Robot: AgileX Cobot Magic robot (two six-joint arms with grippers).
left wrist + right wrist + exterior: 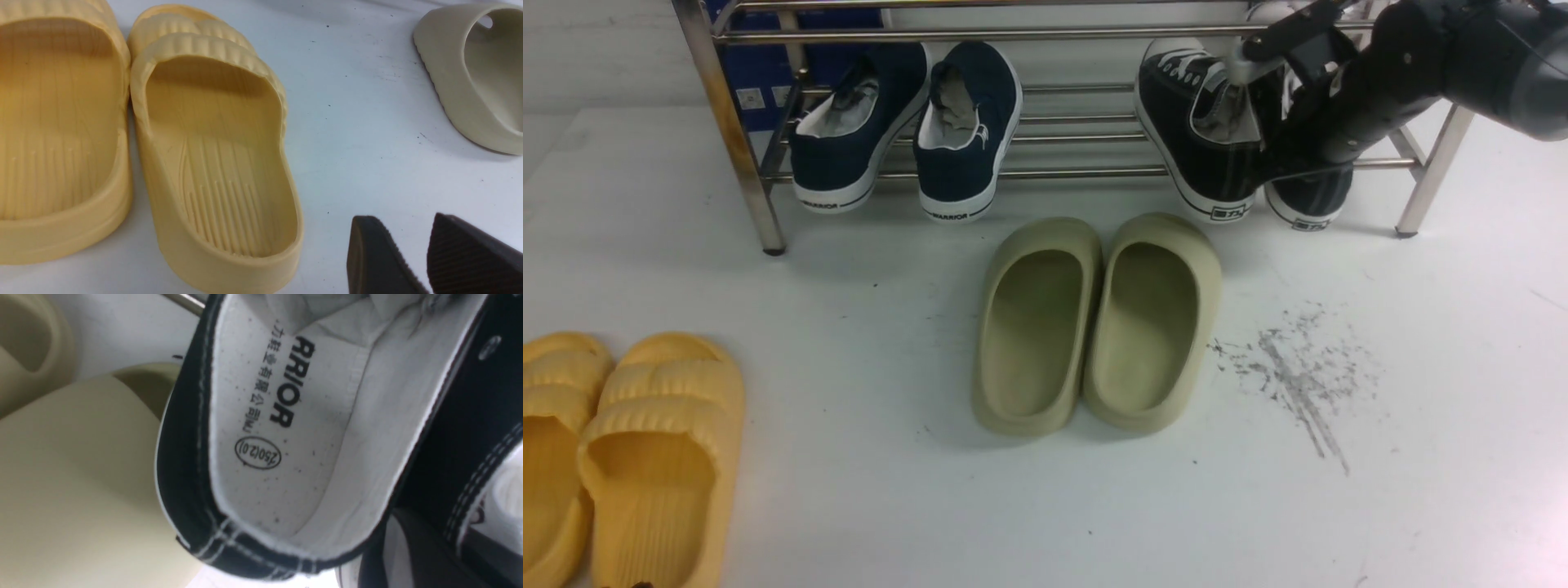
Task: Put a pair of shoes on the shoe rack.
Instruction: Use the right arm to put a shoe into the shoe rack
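The shoe rack [727, 122] of steel tubes stands at the back. Both black canvas sneakers rest on its lower bars at the right, heels toward me. The left sneaker [1201, 139] shows its white insole in the right wrist view [278, 437]. My right gripper [1278, 139] reaches down from the upper right onto the right sneaker [1311, 200]. In the right wrist view, that gripper [449, 547] is closed on the sneaker's stitched collar [482, 477]. My left gripper [402, 220] is open and empty above the table, and is out of the front view.
Two navy slip-ons [907, 122] sit on the rack's left part. Two olive-green slides [1094, 318] lie on the white table in front of the rack. Two yellow slides [654, 449] lie at the near left, close to my left gripper [212, 155]. Dark scuffs [1298, 376] mark the table.
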